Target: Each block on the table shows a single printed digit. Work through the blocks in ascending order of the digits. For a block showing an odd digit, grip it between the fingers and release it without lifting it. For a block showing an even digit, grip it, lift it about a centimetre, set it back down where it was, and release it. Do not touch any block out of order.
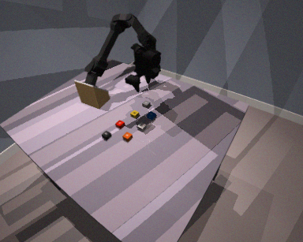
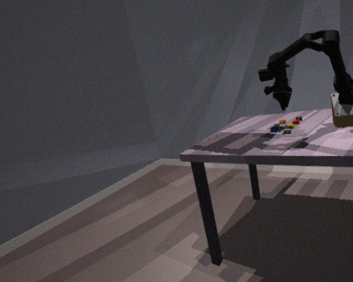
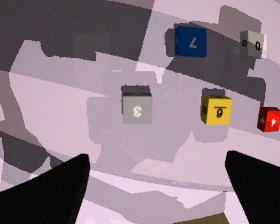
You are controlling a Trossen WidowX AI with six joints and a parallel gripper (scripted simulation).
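My gripper (image 1: 144, 87) (image 2: 283, 107) (image 3: 160, 161) is open and empty, above the table near the grey block. The grey block (image 1: 146, 104) (image 2: 287, 131) (image 3: 137, 109) shows 3. The blue block (image 1: 151, 116) (image 3: 190, 42) shows 7. The white block (image 1: 142, 127) (image 3: 253, 44) shows 0. The red block (image 1: 120, 124) (image 2: 296, 121) (image 3: 269, 120) shows 4 at the wrist view's right edge. The yellow block (image 1: 134, 113) (image 3: 216, 110) shows a barred 6 or 9. The orange block (image 1: 127, 136) and black block (image 1: 106, 135) are outside the wrist view; their digits are unreadable.
The blocks stand in two loose rows on the table (image 1: 155, 192) (image 2: 218, 146). A brown box-like piece (image 1: 90, 95) (image 2: 351, 119) stands by the arm's base. Patchy shadows and light bands cross the table top.
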